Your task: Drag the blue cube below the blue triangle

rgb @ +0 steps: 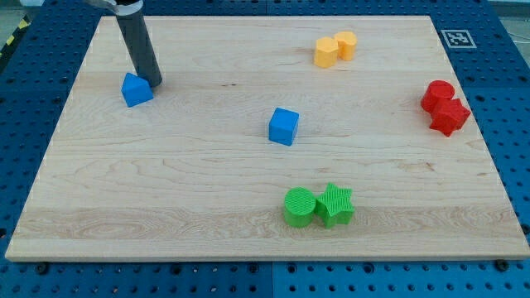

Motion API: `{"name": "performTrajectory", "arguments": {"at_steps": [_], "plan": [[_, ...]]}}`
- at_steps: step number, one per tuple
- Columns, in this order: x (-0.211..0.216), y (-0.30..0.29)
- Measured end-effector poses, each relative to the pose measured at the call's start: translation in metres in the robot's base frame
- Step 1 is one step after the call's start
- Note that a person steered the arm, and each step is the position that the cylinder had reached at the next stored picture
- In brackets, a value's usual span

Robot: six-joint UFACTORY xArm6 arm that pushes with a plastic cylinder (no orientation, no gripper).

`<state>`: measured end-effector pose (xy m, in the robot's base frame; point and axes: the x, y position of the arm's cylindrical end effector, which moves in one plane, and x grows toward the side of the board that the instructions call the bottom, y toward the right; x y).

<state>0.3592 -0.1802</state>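
Pale matt wooden board, ridged plastic green star, smooth dark rod

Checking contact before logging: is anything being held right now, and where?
Nothing is held. My tip stands at the blue triangle, on its upper-right side; whether they touch is unclear.
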Motion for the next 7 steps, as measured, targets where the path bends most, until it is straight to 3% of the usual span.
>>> {"name": "performTrajectory", "arguments": {"at_steps": [2,4,7], "plan": [[0.003,0.0],[-0.01,0.07],[0.013,0.171]]}}
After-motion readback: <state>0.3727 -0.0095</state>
